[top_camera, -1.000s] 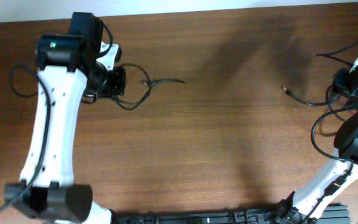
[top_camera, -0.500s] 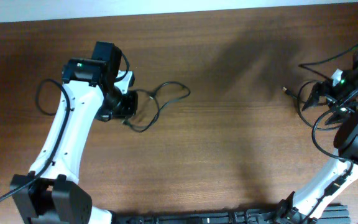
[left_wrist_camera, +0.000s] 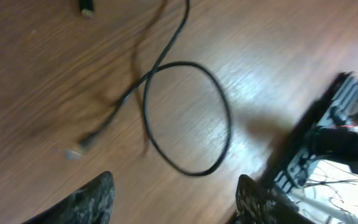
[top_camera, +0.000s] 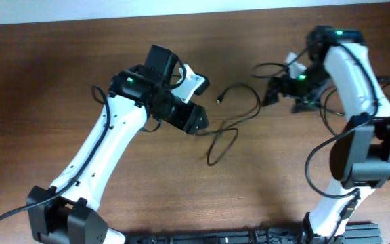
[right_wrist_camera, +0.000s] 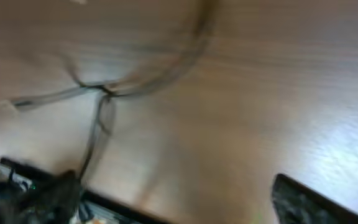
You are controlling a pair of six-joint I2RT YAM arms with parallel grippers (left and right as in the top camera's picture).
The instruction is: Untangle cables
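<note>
Spotter: Jaws first, from the left. The left gripper [left_wrist_camera: 174,186] hangs over the table [top_camera: 114,54], fingers spread wide, nothing between them.

Logger: And the cables [left_wrist_camera: 188,63]?

Spotter: Dropping from the left gripper, in the air over mid-table, between the two arms. One open loop lies just ahead of the left jaws, crossing itself at its upper left. From that crossing one strand runs up out of the wrist frame. Another trails down-left to a dim end. A plug [left_wrist_camera: 87,7] sits apart at the top edge.

Logger: Long axis?

Spotter: Overhead, the run slants from lower left, by the left gripper, up and right toward the right gripper [right_wrist_camera: 176,183]. Loop end is nearer the left arm, upper bend nearer the right. My read: the left arm is better placed for the loop, which lies straight ahead of it.

Logger: Right jaws?

Spotter: Apart as well, in its own view. Nothing seen clamped.

Logger: Doubts?

Spotter: Right wrist view is badly smeared. One strand streaks down toward a finger; touching or not, cannot tell. Cannot count the cords either, nor say whether the crossing is a knot or a plain overlap. The loop's lower tail is blurred overhead.
</note>
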